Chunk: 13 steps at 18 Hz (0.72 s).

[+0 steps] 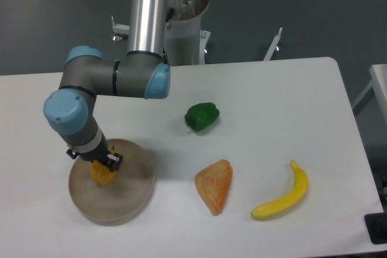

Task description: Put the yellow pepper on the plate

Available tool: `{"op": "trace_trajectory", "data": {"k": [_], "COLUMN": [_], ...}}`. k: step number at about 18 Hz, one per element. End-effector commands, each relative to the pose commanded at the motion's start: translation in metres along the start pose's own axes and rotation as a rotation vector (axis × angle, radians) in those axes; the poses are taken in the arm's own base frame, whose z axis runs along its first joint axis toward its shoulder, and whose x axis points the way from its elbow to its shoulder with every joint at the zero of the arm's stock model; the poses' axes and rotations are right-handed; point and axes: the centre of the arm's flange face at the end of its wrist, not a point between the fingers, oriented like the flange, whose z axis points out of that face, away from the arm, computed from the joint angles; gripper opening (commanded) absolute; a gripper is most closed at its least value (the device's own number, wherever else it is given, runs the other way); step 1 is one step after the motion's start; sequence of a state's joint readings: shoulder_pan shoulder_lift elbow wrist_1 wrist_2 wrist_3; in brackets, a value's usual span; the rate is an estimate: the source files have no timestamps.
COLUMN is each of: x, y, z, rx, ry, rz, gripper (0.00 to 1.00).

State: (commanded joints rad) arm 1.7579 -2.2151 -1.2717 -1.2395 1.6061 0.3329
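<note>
**Where everything sits on the tabletop**

We see the white tabletop (pixel 272 95) carrying four separate groups. At the front left lies the round flat beige-tan plate (pixel 124 194). Over its left-of-centre part we find the small blocky yellow-orange bell pepper (pixel 103 173), directly under the arm's two-finger tool (pixel 100 162); we cannot tell whether it touches the plate. To the right of the plate, well apart, lies the orange triangular wedge (pixel 215 185). Behind the wedge, nearer the middle of the tabletop, sits the small green bell pepper (pixel 202 116). Farthest right, toward the front edge, lies the long curved yellow banana (pixel 283 194), beside the wedge but apart.
</note>
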Motion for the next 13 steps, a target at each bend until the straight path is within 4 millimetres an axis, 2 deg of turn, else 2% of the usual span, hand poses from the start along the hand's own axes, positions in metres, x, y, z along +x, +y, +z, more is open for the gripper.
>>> {"op": "trace_trajectory", "data": {"k": [2,4,6,9,10,13], "x": [0.0,0.0,0.0,-0.006,-0.015,-0.069], "y": [0.0,0.0,0.001,0.0,0.001,0.018], "z": [-0.001,-0.005,-0.011,-0.025,-0.033,-0.056], "rx": [0.001,0.007,0.016,0.039,0.05,0.075], "ry": [0.0,-0.003,-0.006,-0.014,-0.021,-0.041], "rz": [0.001,0.006,0.006,0.009,0.004,0.019], "gripper": [0.59,0.85,0.98,0.99,0.99,0.99]}}
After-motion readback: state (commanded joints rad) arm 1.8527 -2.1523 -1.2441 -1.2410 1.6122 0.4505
